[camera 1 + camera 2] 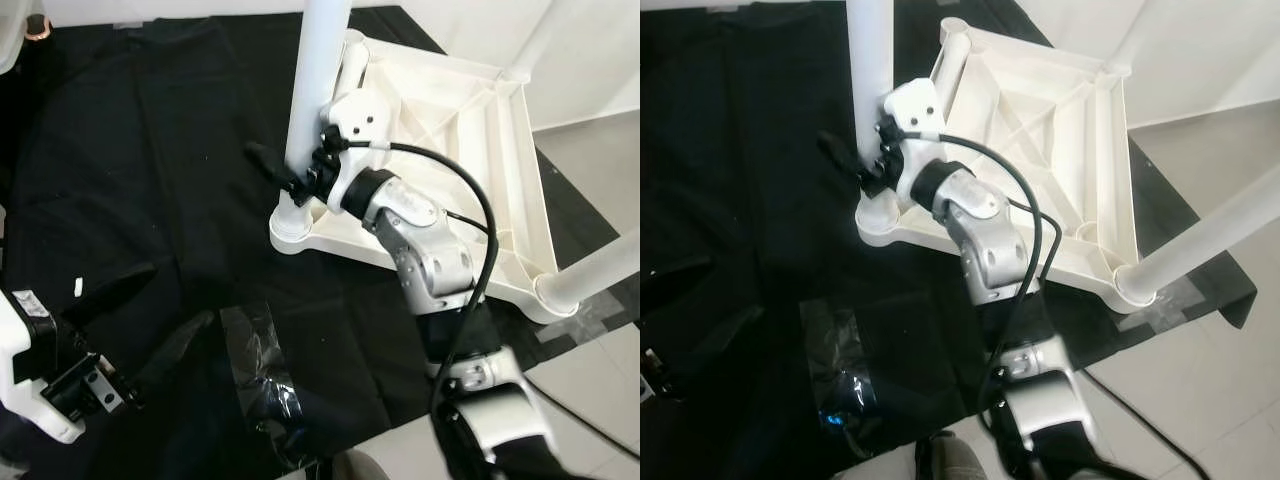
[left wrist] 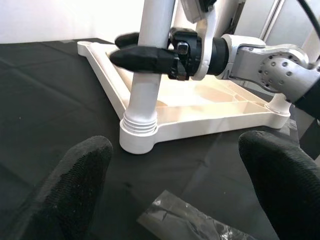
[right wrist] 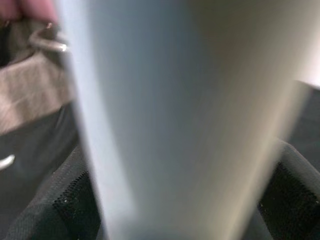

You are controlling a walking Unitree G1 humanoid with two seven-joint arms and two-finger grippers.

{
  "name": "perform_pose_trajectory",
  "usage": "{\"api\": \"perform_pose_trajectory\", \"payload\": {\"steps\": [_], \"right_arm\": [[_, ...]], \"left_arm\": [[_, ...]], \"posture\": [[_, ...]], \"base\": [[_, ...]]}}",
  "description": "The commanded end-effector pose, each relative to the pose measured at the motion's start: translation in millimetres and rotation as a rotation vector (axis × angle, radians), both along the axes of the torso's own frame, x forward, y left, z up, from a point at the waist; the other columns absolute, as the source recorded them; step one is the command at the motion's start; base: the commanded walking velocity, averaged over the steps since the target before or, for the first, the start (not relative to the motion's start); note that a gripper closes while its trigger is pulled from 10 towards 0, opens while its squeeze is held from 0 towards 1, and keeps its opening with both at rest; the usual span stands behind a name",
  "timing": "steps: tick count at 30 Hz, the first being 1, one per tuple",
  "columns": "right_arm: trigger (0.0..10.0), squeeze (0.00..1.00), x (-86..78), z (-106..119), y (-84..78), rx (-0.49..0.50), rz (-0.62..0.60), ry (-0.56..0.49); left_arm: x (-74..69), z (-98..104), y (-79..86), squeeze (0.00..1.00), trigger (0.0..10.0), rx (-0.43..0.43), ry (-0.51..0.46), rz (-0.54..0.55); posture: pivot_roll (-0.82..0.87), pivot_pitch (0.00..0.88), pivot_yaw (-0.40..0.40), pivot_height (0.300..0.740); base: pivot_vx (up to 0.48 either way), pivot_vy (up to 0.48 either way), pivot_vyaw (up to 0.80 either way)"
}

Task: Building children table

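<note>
Right gripper [image 1: 287, 172] clamps a white table leg [image 1: 318, 85] standing in the corner socket of an upturned white tabletop [image 1: 470, 150] on a black cloth [image 1: 130, 180].

The tabletop lies underside up at the far right part of the cloth, its ribbed frame showing. The gripped leg rises upright from the socket [image 1: 290, 228] at the tabletop's near-left corner, and the gripper's black fingers [image 2: 142, 57] press on either side of it, a little above the socket. A second leg [image 1: 600, 268] juts from the near-right corner socket out toward the pale floor [image 1: 600, 380]. The left gripper [image 1: 105, 320] hovers low over the cloth's near left part, fingers spread apart and holding nothing, well clear of the tabletop. A crumpled clear plastic wrapper [image 1: 262, 385] lies on the cloth near its front edge.
</note>
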State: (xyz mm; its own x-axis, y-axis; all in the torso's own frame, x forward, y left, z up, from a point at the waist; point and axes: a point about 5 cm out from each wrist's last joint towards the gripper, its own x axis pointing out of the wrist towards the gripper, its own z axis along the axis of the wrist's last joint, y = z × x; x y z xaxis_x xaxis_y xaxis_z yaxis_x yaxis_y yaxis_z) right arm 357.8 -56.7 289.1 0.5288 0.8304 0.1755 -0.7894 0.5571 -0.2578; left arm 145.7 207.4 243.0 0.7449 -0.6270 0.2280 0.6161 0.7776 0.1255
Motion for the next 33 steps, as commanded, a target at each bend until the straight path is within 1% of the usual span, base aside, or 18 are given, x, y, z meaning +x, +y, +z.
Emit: {"api": "perform_pose_trajectory", "payload": {"steps": [1, 3, 6, 7, 8, 9, 16, 22, 24, 25, 26, 27, 28, 29, 30, 31, 32, 33], "right_arm": [[10.0, 0.00, 2.5, 1, -0.2, 0.015, 0.071, 0.019], [10.0, 0.00, 5.6, 3, -1.4, 0.033, 0.094, 0.033], [10.0, 0.00, 8.2, 17, -2.2, 0.039, 0.224, 0.012], [10.0, 0.00, 8.2, 17, -2.2, 0.039, 0.224, 0.012], [10.0, 0.00, 8.0, 20, -2.3, 0.031, 0.273, -0.002], [0.0, 0.00, 8.2, 23, -3.4, -0.013, 0.368, -0.021], [0.0, 0.00, 8.7, 24, -8.0, -0.072, 0.482, -0.031], [0.0, 0.00, 10.1, 24, -9.8, -0.078, 0.493, -0.033], [0.0, 0.00, 10.4, 22, -10.4, -0.076, 0.487, -0.030], [0.0, 0.00, 9.5, 16, -10.0, -0.075, 0.483, -0.021], [0.0, 0.00, 7.7, 4, -7.4, -0.079, 0.453, 0.001], [0.0, 0.00, 3.8, -18, 2.8, -0.057, 0.335, 0.067], [0.0, 0.00, -0.3, -32, 9.1, -0.041, 0.245, 0.110], [0.0, 0.00, -0.3, -32, 9.1, -0.041, 0.245, 0.110], [0.0, 0.00, -5.3, -50, 16.1, -0.028, 0.073, 0.136], [0.0, 0.00, -5.3, -50, 16.1, -0.028, 0.073, 0.136], [0.0, 0.00, -19.0, -76, 14.4, -0.040, -0.163, 0.187], [0.0, 0.00, -45.3, -95, 17.3, -0.061, -0.278, 0.198]], "left_arm": [[-3.4, -1, -5.0, 0.00, 10.0, -0.003, 0.015, -0.022], [-3.7, -1, -5.3, 0.00, 10.0, -0.004, 0.015, -0.022], [-5.9, -1, -6.3, 0.00, 10.0, -0.004, 0.022, -0.023], [-5.9, -1, -6.3, 0.00, 10.0, -0.004, 0.022, -0.023], [-6.2, -1, -6.4, 0.00, 10.0, -0.004, 0.024, -0.022], [-6.9, -1, -6.9, 0.00, 10.0, -0.003, 0.027, -0.022], [-7.9, 0, -7.0, 0.00, 10.0, 0.000, 0.028, -0.018], [-7.9, 0, -6.8, 0.00, 10.0, 0.000, 0.029, -0.016], [-7.6, 0, -6.9, 0.00, 10.0, 0.001, 0.028, -0.017], [-7.2, 0, -7.1, 0.00, 10.0, 0.002, 0.027, -0.018], [-6.9, 0, -7.4, 0.00, 10.0, 0.002, 0.026, -0.019], [-7.0, 0, -7.4, 0.00, 10.0, 0.003, 0.026, -0.018], [-7.2, 0, -7.4, 0.00, 10.0, 0.003, 0.026, -0.018], [-7.2, 0, -7.4, 0.00, 10.0, 0.003, 0.026, -0.018], [-7.6, 0, -7.1, 0.00, 10.0, 0.003, 0.027, -0.017], [-7.6, 0, -7.1, 0.00, 10.0, 0.003, 0.027, -0.017], [-7.5, 0, -6.4, 0.00, 10.0, 0.004, 0.027, -0.015], [-6.4, 0, -4.9, 0.00, 10.0, 0.008, 0.026, -0.010]], "posture": [[0.18, 0.313, -0.150, 0.740], [0.18, 0.313, -0.150, 0.740], [0.19, 0.323, -0.152, 0.740], [0.19, 0.323, -0.152, 0.740], [0.19, 0.323, -0.152, 0.740], [0.20, 0.331, -0.152, 0.740], [0.20, 0.333, -0.153, 0.740], [0.20, 0.329, -0.152, 0.740], [0.20, 0.327, -0.152, 0.740], [0.20, 0.319, -0.156, 0.740], [0.20, 0.319, -0.156, 0.740], [0.19, 0.316, -0.162, 0.740], [0.19, 0.316, -0.162, 0.740], [0.19, 0.316, -0.162, 0.740], [0.19, 0.315, -0.161, 0.740], [0.19, 0.315, -0.161, 0.740], [0.18, 0.319, -0.159, 0.740], [0.19, 0.327, -0.151, 0.740]], "base": [[0.000, 0.000, 0.00], [0.000, 0.000, 0.00], [0.000, 0.000, 0.00], [0.000, 0.000, 0.00], [0.000, 0.000, 0.00], [0.000, 0.000, 0.00], [0.000, 0.000, 0.00], [0.000, 0.000, 0.00], [0.000, 0.000, 0.00], [0.000, 0.000, 0.00], [0.000, 0.000, 0.00], [0.000, 0.000, 0.00], [0.000, 0.000, 0.00], [0.000, 0.000, 0.00], [0.000, 0.000, 0.00], [0.000, 0.000, 0.00], [0.000, 0.000, 0.00], [0.000, 0.000, 0.00]]}}
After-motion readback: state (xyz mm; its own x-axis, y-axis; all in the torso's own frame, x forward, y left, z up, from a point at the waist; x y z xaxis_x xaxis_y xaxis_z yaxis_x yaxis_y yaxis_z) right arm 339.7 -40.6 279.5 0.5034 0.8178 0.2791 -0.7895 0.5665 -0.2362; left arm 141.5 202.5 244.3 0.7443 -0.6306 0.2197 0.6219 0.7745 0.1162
